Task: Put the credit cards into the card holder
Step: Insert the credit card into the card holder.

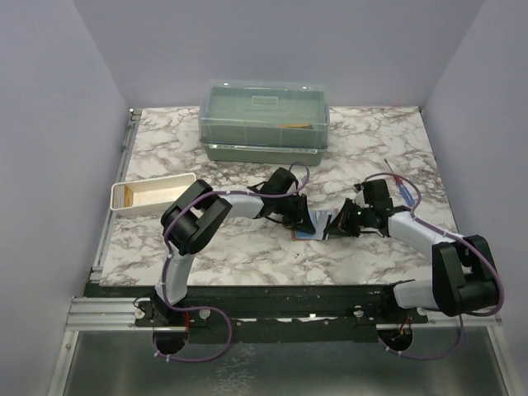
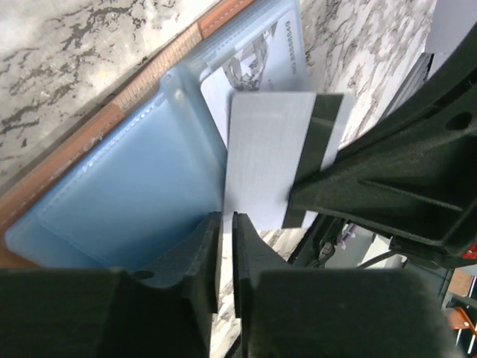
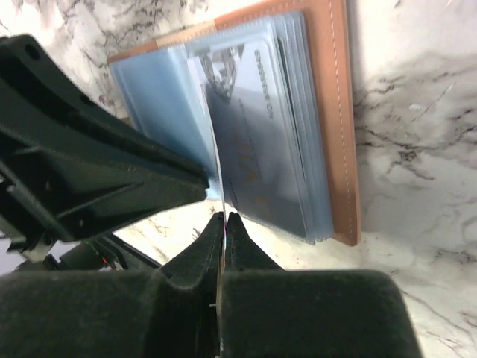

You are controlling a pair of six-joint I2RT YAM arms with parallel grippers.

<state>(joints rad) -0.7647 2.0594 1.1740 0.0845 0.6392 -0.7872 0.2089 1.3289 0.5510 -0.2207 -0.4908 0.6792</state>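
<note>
My right tool (image 3: 223, 220) is clamped on a pale credit card (image 2: 261, 149) with a dark stripe. It holds the card on edge, just over the open card holder (image 3: 339, 112), which lies flat on the worktop (image 3: 417, 149). My left tool (image 2: 225, 221) sits at the holder's bluish pockets, its jaws a crack apart. The holder has a brown stitched rim, and a printed card (image 3: 253, 104) sits in one pocket.

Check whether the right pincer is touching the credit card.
Touching. The right wrist view shows the right pincer closed on the edge-on credit card, which runs between its fingertips.
</note>
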